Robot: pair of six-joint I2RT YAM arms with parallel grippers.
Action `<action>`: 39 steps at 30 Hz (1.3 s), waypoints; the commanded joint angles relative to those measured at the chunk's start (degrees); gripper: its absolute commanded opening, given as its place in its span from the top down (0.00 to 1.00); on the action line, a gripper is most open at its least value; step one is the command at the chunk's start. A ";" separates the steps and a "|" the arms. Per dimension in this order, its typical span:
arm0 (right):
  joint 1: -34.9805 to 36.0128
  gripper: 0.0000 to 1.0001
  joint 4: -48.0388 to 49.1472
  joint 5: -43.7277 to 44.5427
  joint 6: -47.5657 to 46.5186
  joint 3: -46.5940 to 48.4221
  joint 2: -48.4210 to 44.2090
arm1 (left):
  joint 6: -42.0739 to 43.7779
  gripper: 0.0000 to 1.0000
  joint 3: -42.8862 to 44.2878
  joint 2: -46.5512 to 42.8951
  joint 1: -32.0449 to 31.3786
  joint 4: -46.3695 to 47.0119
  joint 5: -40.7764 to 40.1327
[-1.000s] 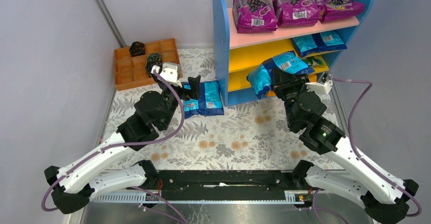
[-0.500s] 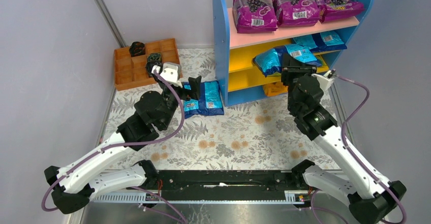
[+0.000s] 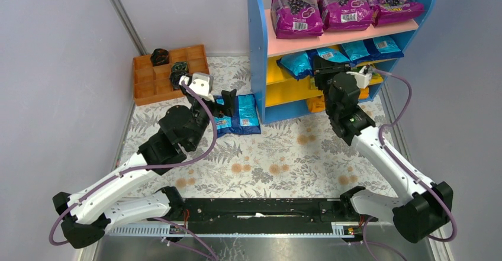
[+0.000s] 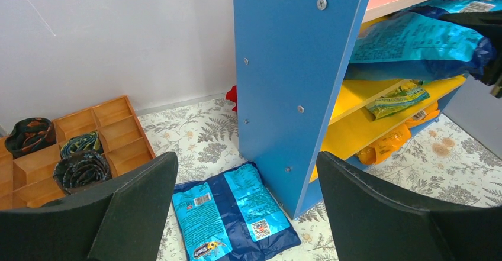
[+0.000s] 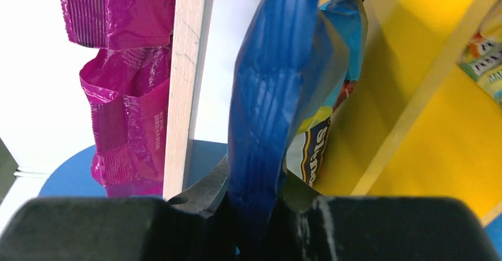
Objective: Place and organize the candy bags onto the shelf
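Note:
The shelf [image 3: 257, 48] stands at the back right, with blue sides, a pink top board and yellow boards. My right gripper [image 3: 319, 65] is shut on a shiny blue candy bag [image 3: 296, 64] and holds it roughly flat inside the middle tier [image 5: 278, 95]. More blue bags [image 3: 370, 48] lie on that tier. A green-yellow bag [image 4: 398, 100] and an orange bag [image 4: 388, 144] lie on the lower tiers. My left gripper [image 4: 245, 213] is open above a blue bag [image 4: 234, 216] lying flat on the mat by the shelf's left side [image 3: 240, 114].
Three purple grape-print bags [image 3: 343, 3] fill the pink top board. An orange compartmented tray [image 3: 157, 80] with dark rolled items stands at the back left. Grey walls close in the left and back.
My right arm has pushed the blue bag from in front of the shelf further into the middle tier. The left arm has barely moved.

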 commanded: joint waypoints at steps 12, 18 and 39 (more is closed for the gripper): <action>-4.65 1.00 34.50 -9.78 -34.31 -0.40 8.56 | -0.32 0.09 0.36 -0.17 0.07 1.91 2.08; -6.92 1.00 38.88 -11.70 -41.20 0.06 11.87 | -0.32 0.09 0.31 0.15 0.04 1.91 2.10; -20.40 1.00 37.44 -26.86 -39.16 0.90 16.62 | -0.31 0.09 0.23 1.38 0.08 1.91 2.21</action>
